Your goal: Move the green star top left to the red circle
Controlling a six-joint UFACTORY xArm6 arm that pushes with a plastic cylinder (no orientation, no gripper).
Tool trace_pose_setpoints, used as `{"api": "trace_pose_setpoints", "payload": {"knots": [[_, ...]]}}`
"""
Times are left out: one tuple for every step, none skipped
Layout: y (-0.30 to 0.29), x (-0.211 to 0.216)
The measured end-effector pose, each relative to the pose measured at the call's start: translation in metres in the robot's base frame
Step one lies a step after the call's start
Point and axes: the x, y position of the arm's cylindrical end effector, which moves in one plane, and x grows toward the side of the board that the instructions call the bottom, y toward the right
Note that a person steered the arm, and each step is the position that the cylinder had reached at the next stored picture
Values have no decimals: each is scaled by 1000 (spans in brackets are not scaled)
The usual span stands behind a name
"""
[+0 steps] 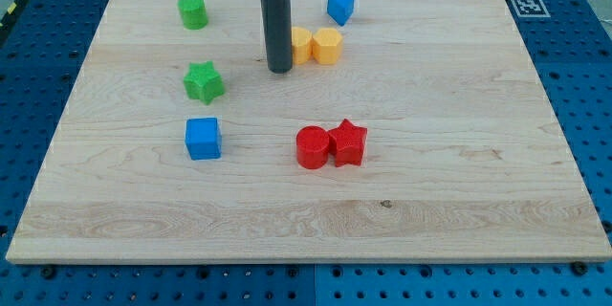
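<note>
The green star lies on the wooden board at the view's left of centre. The red circle sits in the middle, lower down, touching a red star on its right. My tip rests on the board right of the green star and apart from it, close to the left side of a yellow block. The red circle is below and slightly right of my tip.
A yellow hexagon touches the yellow block's right side. A blue block lies above them, a green cylinder at the top left, and a blue cube below the green star.
</note>
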Motion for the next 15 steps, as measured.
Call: {"api": "trace_pose_setpoints", "payload": {"knots": [[24,5],[54,-8],[61,15],[50,22],[12,-3],[-4,-14],[-5,-21],[-17,-34],[-66,-60],[-118,-63],[-150,-63],[-150,-39],[-150,-6],[-137,4],[-106,28]]}}
